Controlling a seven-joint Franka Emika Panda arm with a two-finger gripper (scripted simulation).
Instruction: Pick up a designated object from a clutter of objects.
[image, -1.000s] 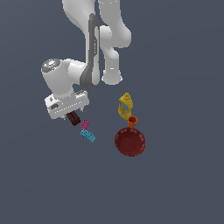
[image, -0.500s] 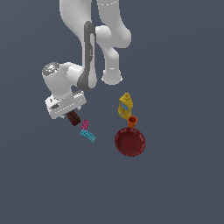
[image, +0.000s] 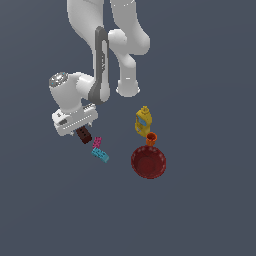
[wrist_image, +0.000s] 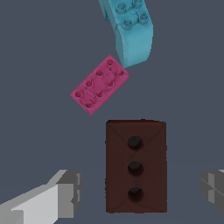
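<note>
- Slate-grey tabletop (image: 210, 215) ran flat and unbroken behind the clutter; nothing else framed the scene
- Main risk, as I judged it: the small magenta studded plastic brick (wrist_image: 99, 84) lay just beside the boxy dark brown toy brick (wrist_image: 136, 165), so a skewed closing could nudge or catch it
- The chunky cyan plastic brick (wrist_image: 130, 28) sat just beyond the pink one, and a knock might have run on to it
- An off-centre squeeze could have twisted the brown brick out of the grip
- The yellow plastic bottle (image: 144, 121), small orange cup (image: 151, 138) and dark red round bowl (image: 148, 161) stood well apart, at little risk
- The white arm reached down from its base, wrist bent over the brown brick
- The gripper (wrist_image: 136, 188) hung with jaws released, one finger (wrist_image: 65, 192) on either side of the brick, neither touching it
</note>
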